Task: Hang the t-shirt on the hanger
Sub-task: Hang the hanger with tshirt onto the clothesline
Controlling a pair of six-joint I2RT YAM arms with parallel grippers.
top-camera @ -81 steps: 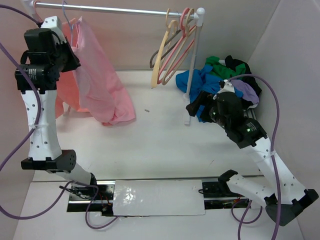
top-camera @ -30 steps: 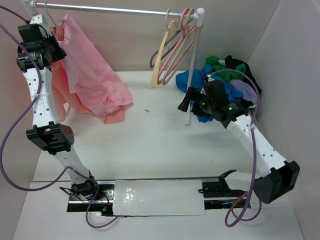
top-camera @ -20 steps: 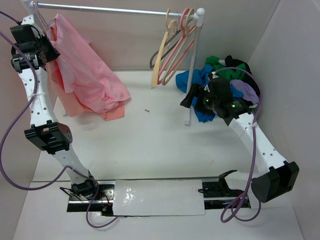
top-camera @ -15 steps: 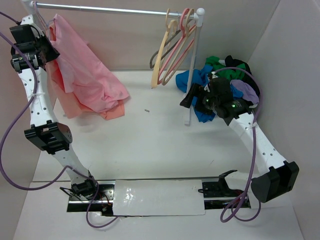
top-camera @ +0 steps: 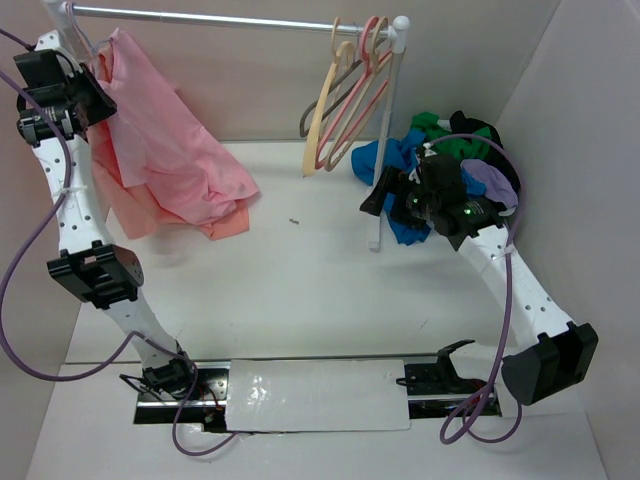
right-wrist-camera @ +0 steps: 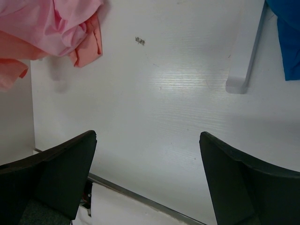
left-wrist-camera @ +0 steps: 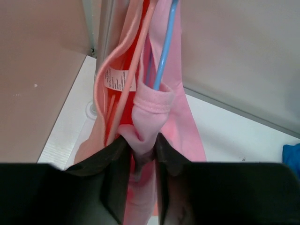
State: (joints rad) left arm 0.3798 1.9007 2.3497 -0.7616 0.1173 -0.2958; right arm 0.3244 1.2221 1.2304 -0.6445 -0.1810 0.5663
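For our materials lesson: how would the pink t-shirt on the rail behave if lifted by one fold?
Probably floppy: the t-shirt drapes in loose, crumpled folds. Likely light: only a thin wire hanger threads its collar. It bunches inside the left gripper, so probably easy to pinch.

Bright, even light from above; soft faint shadows on the white tabletop (top-camera: 300,290); glare on the glossy sheet (top-camera: 320,395) at its near edge; wrist views softer, with the left claw (left-wrist-camera: 141,143) dark and blurred up close.
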